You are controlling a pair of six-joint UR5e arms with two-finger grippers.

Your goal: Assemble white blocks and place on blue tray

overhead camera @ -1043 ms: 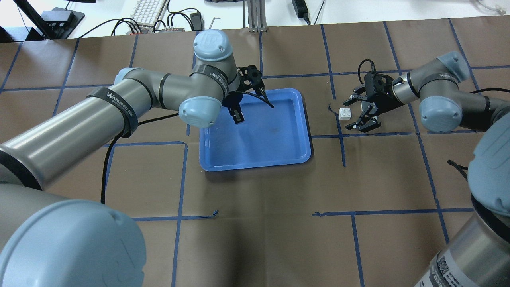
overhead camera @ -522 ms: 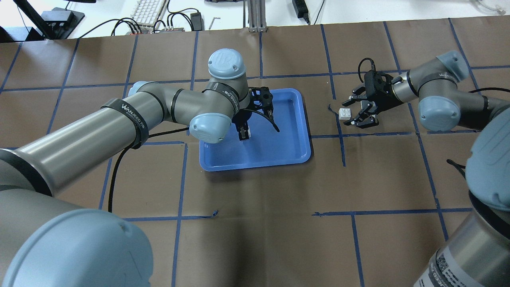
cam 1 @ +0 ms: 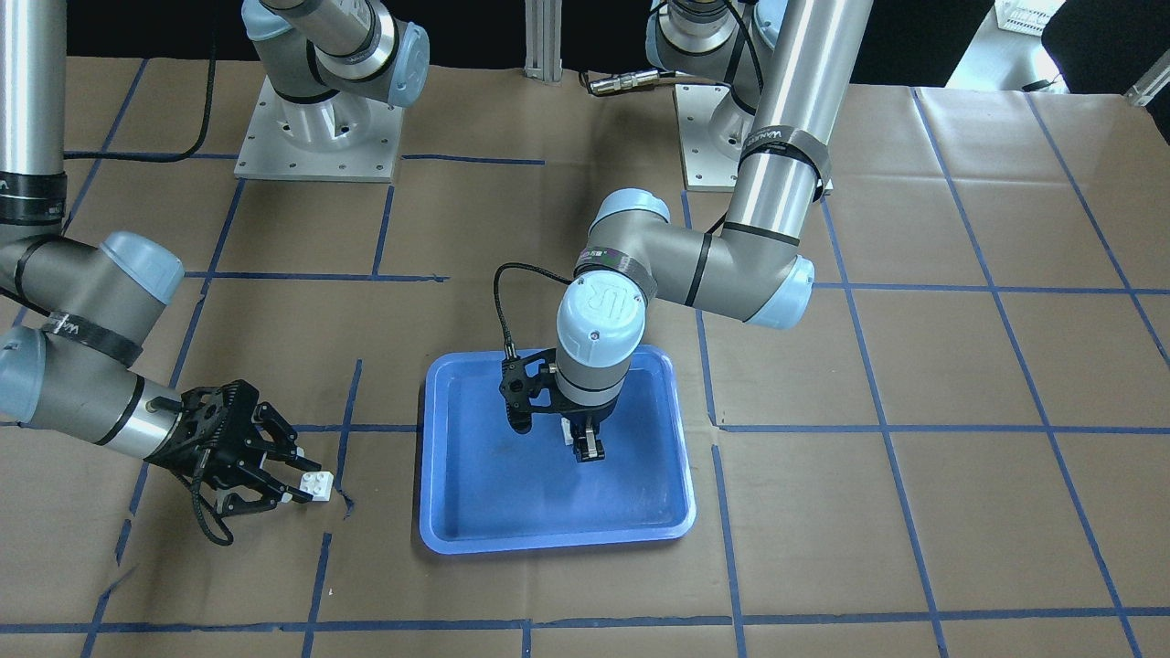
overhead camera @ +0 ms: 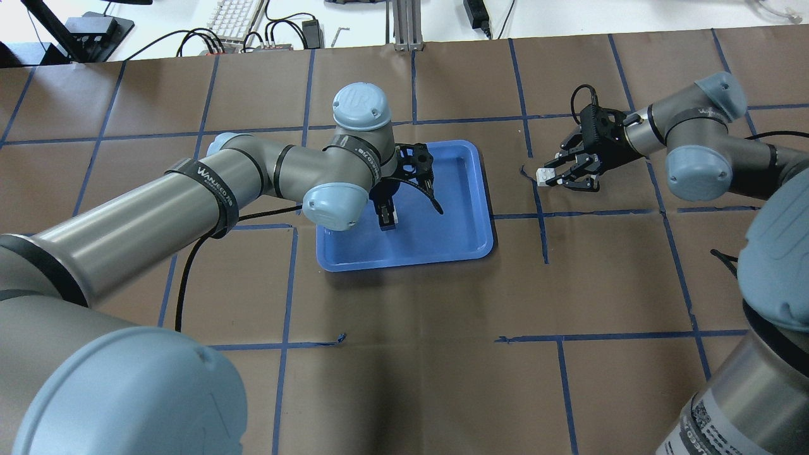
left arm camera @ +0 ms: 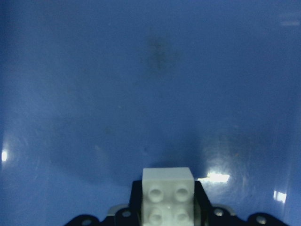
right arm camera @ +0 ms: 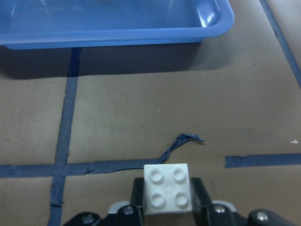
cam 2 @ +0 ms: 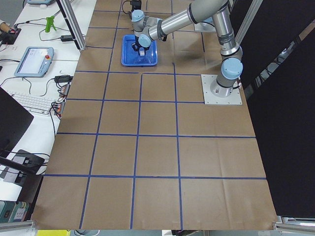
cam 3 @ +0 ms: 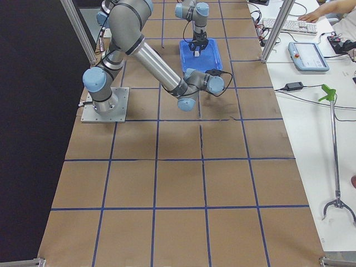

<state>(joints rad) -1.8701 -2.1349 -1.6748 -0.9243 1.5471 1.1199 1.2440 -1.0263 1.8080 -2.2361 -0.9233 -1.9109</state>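
Note:
The blue tray (overhead camera: 442,237) lies mid-table; it also shows in the front view (cam 1: 475,512). My left gripper (overhead camera: 387,218) hangs low over the tray's left half, opening to let go of a white block (left arm camera: 168,188), studs facing the wrist camera. In the front view this gripper (cam 1: 586,449) points straight down. My right gripper (overhead camera: 548,177) is to the right of the tray, off it, shut on the other white block (overhead camera: 542,175). That block shows at the fingertips in the front view (cam 1: 317,484) and in the right wrist view (right arm camera: 168,194), with brown paper below it.
Brown paper with blue tape lines covers the table. A torn curl of tape (right arm camera: 181,143) lies under the right gripper. A keyboard (overhead camera: 234,19), cables and a metal post (overhead camera: 404,28) sit at the far edge. The arm bases (cam 1: 315,137) stand on the robot's side.
The left gripper came down with its block toward the tray's floor. The right gripper closed on the block on the paper and tilted its fingers toward it.

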